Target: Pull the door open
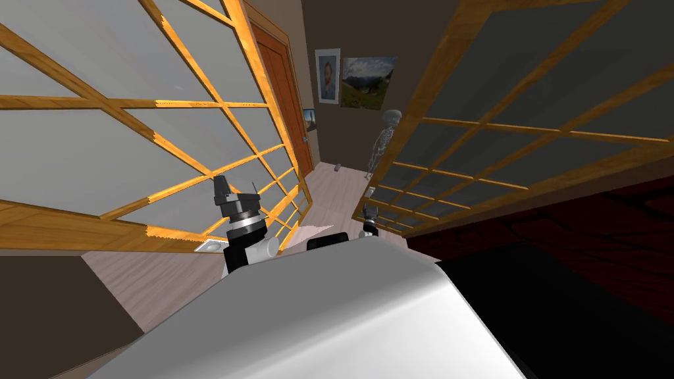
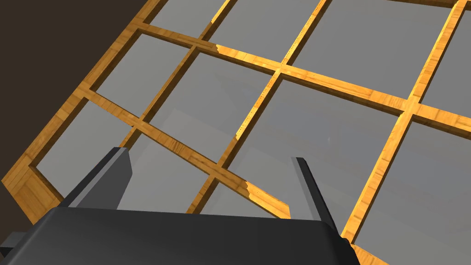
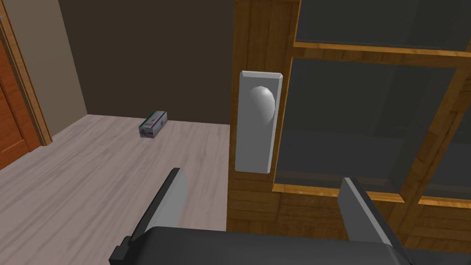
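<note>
Grey handle plate [image 3: 255, 138], oblong, fixed flat to the wooden stile [image 3: 250, 37] at the free edge of a glazed door [image 3: 368, 115].
- **Long axis:** runs up and down along the stile, parallel to the door's edge.
- **Knob:** the round grey knob [image 3: 262, 103] sits in the plate's upper half and stands out from its face toward the hand.

Right gripper [image 3: 261, 175]: blades spread wide apart and holding nothing.
- **Relation to the knob:** the knob lies ahead of the fingertips and well apart from them. It falls roughly in line with the gap between them, a little toward the blade on the floor side, and is not yet touched.
- **Orientation:** the gap between the blades runs across the plate's long axis, so the blades would flank the knob side to side.

Left gripper [image 2: 209, 154]: blades also apart and empty, facing the lattice of a second glazed panel [image 2: 322, 119] on the robot's left. No handle lies before it.

Judgement: the right arm is the nearer one and suits the work. The coming move looks like a straight advance toward the knob, lifting slightly, then closing on it before drawing back. The task is at the approach stage, with no grasp made.

Also present: a small box [image 3: 153, 124] lying on the pale plank floor [image 3: 92, 184], well clear of the door's edge.
</note>
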Robot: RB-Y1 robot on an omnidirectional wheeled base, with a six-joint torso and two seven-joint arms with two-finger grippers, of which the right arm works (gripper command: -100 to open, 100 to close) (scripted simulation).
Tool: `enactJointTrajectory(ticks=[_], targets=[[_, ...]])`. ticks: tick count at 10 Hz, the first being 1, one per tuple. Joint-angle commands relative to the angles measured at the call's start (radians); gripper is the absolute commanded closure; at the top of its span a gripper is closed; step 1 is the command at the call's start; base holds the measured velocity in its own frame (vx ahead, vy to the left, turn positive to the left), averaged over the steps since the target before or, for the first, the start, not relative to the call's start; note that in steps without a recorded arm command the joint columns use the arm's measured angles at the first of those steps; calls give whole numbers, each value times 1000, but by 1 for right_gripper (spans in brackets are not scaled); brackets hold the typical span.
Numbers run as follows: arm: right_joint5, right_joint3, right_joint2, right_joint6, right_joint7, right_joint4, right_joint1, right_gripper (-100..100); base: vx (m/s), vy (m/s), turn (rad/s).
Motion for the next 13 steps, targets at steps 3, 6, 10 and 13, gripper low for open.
enactJointTrajectory(ticks=[3, 6, 10, 13], targets=[[-37, 7, -1, -21, -44, 66, -17, -100, 73, -67, 124], [-33, 6, -33, -26, -82, 80, -9, -100, 106, -9, 18], [-35, 7, -93, -40, -162, 120, 4, -100, 145, -3, 14], [-37, 7, -144, -52, -231, 154, 15, -100, 102, 2, 15]])
